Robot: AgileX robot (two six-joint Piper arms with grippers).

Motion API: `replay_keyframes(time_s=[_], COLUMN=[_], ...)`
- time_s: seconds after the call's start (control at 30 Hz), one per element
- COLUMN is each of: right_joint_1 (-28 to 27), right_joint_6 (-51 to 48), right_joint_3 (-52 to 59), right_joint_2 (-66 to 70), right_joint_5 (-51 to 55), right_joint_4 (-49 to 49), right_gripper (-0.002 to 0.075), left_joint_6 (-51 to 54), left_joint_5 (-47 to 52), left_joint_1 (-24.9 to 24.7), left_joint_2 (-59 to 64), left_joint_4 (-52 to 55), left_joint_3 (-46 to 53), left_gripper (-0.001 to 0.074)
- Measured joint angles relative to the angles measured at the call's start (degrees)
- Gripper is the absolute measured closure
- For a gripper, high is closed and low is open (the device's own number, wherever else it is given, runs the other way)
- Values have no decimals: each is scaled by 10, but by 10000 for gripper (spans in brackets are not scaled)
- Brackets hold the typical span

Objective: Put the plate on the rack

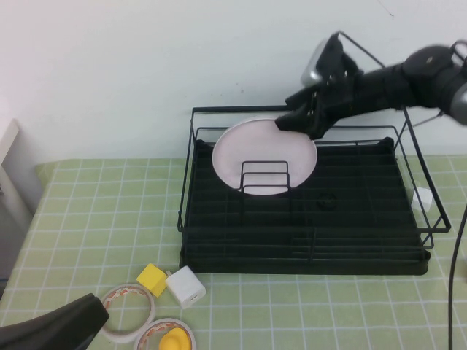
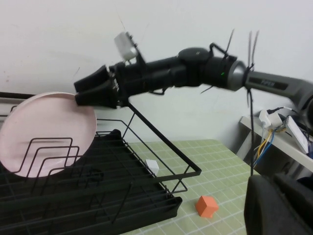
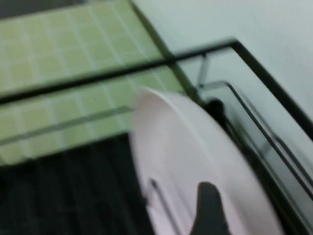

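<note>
1. Toward the far edge of the worktop, high view: we see the plate standing tilted inside the rack, behind an upright wire loop. The right gripper sits at the plate's upper far rim, open. We judge the placing step nearly complete.
2. Near left corner, same view: the left gripper hovers well above the worktop beside the tape rolls, a yellow block and a white block; we cannot tell its opening.
3. Left wrist view: right gripper at the plate's rim; plate leans among the rack's wires. An orange cube lies on the green checked cloth; white wall behind.
4. Right wrist view: plate fills part of the frame, one dark finger against it.
5. Next move, our judgement: confirm the plate is seated in the wires, then lift clear without snagging the rack's raised side.
</note>
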Motion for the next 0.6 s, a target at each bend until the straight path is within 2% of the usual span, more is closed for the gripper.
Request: replay_keyframes(time_s=[0.13,0.33,0.43,0.6], right_joint_1=[-7,-26,-33,-38], right_joint_6=[35,131,210,310], right_joint_3=[0,0,0,1], right_joint_2=[-46,-136,-186,-280], right_joint_5=[93,204,215,221], right_joint_4=[-2,-23,-49,-87], right_gripper=[352,643,697,717], left_joint_6=[0,19,34,37], left_joint_5=[0,-12,-39,-90], left_joint_1=[0,0,0,0], left_joint_2=[0,0,0,0], left_joint_4=[0,0,0,-1], left_joint_3=[0,0,0,0], left_gripper=[736,736,736,736])
